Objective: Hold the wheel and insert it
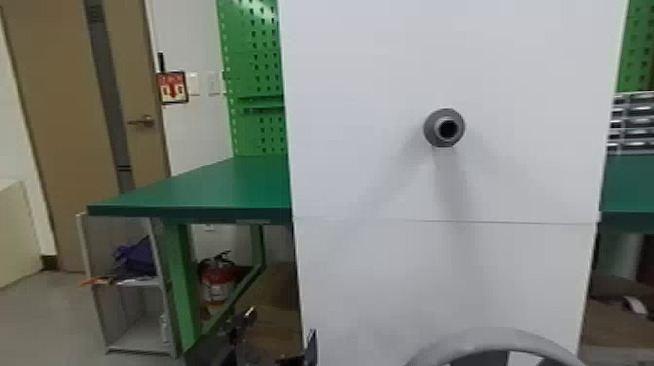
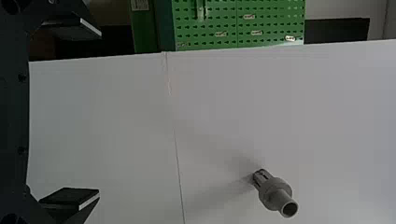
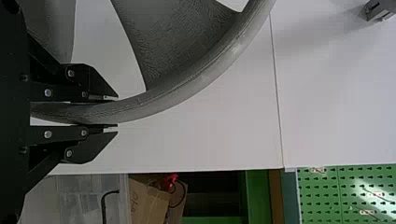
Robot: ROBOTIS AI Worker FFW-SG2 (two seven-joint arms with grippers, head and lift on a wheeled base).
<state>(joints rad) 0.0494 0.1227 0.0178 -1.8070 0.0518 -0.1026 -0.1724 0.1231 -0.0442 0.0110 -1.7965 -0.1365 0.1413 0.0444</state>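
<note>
At the bottom of the head view, my left gripper (image 1: 277,340) stands open in front of the white panel's lower left edge. In the left wrist view that gripper (image 2: 84,116) has its fingers wide apart with nothing between them. The grey wheel (image 1: 496,336) shows its upper rim at the head view's bottom right, below the grey shaft (image 1: 445,127) that sticks out of the panel. In the right wrist view my right gripper (image 3: 116,112) is shut on the rim of the wheel (image 3: 201,77). The wheel is apart from the shaft (image 3: 380,10).
The tall white panel (image 1: 370,97) stands before a green workbench (image 1: 194,190) and green pegboards (image 1: 253,58). Under the bench are a fire extinguisher (image 1: 217,282) and a small shelf (image 1: 141,343). Cardboard (image 3: 149,203) lies beyond the panel's edge in the right wrist view.
</note>
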